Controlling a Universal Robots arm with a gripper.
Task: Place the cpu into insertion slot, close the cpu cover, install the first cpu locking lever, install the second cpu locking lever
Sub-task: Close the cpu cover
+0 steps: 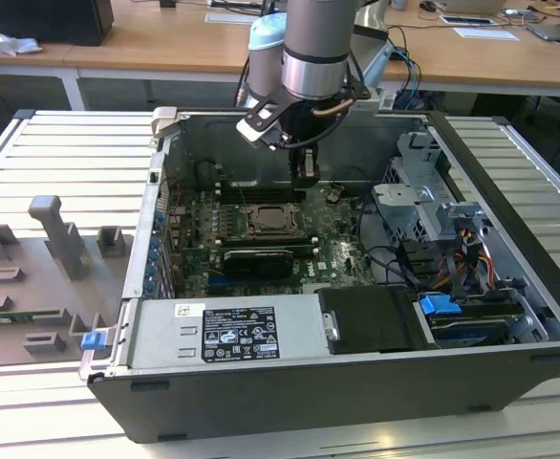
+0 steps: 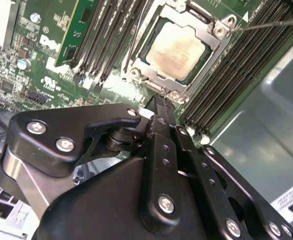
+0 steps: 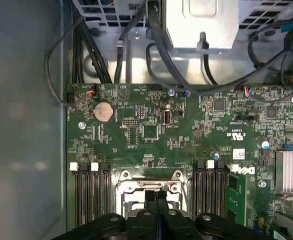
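One pale square cpu (image 2: pixel 179 45) in metal-rimmed insertion slot (image 1: pixel 270 222), dull-silver cpu cover (image 2: pixel 209 57) frame over it. My black gripper (image 2: pixel 160 102), pressed together, hangs at far side.

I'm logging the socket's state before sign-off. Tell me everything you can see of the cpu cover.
The cpu cover is a dull-silver metal frame plate with a square middle cut-out. It lies flat, closed down around the pale cpu, which shows through the cut-out. Screw heads sit at its corners, and a thin wire lever runs off from one corner. Black memory slots flank it. The shut gripper hangs just off one edge; whether it touches the cover cannot be told.
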